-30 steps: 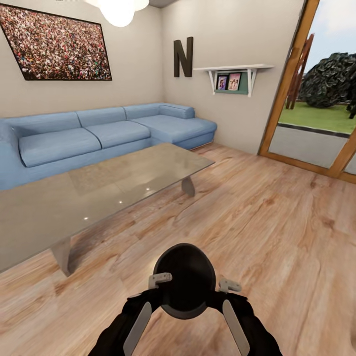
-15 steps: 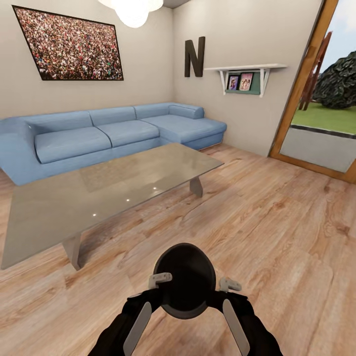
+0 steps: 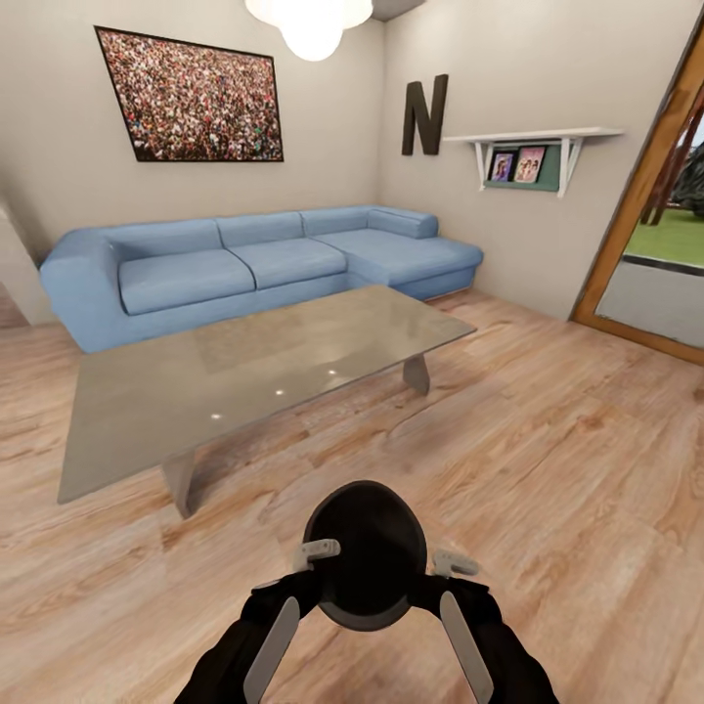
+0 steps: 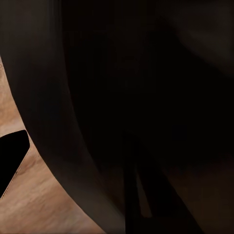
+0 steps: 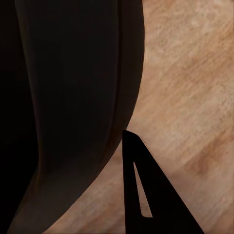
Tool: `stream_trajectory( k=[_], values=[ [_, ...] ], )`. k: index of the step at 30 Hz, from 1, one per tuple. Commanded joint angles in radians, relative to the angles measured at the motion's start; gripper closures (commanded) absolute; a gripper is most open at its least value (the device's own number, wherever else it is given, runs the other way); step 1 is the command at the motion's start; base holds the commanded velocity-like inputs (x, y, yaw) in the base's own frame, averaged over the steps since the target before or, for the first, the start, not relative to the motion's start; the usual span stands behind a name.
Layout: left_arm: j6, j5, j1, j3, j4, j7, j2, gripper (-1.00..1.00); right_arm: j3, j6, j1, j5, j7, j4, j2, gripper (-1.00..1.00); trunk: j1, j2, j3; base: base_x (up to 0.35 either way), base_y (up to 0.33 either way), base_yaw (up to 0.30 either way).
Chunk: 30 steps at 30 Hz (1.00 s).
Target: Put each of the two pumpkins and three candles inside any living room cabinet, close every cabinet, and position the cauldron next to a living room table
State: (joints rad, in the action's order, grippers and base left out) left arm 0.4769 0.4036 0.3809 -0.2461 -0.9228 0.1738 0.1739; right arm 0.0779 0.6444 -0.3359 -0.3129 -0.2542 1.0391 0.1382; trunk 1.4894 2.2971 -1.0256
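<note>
The cauldron (image 3: 364, 557), a round dark pot, sits low in the head view, right in front of the robot and above the wooden floor (image 3: 548, 460). The two arms come in from below and meet it on either side. The left gripper (image 3: 315, 553) lies against the pot's left edge and the right gripper (image 3: 454, 564) against its right edge, each showing as a pale grey piece pressed to the rim. The pot appears carried between them, but whether either claw is pinched onto the rim or merely pushed against it cannot be told from these views.

In the left wrist view the dark curved wall of the cauldron (image 4: 146, 97) takes up most of the picture, very close, with a strip of floor beside it. In the right wrist view the same dark wall (image 5: 73, 107) curves past one black fingertip (image 5: 146, 195), with floor planks beyond.

The table (image 3: 254, 381), low with a glossy grey top and grey slab legs, stands farther off and to the left of the cauldron, apart from it. Beyond the table a blue corner sofa (image 3: 254, 259) runs along the far wall, under a framed crowd picture (image 3: 191, 98). On the right wall hang a dark letter N (image 3: 424, 114) and a white shelf (image 3: 533, 147) with photos.
</note>
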Motion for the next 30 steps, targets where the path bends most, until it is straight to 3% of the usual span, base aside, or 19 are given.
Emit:
stream_trajectory(
  k=[1,30],
  values=[
    [-0.001,0.041,0.001,-0.006,-0.010,0.010,0.001,1.00,0.003,0.004,0.000,0.006,-0.010,0.002,0.000,1.00,0.000,0.000,0.000,0.000,0.000,0.273],
    [-0.001,0.041,0.001,-0.006,-0.010,0.010,0.001,1.00,0.002,0.004,0.000,0.006,-0.010,0.002,-0.003,1.00,0.000,0.000,0.002,0.000,0.000,0.267]
  ],
)
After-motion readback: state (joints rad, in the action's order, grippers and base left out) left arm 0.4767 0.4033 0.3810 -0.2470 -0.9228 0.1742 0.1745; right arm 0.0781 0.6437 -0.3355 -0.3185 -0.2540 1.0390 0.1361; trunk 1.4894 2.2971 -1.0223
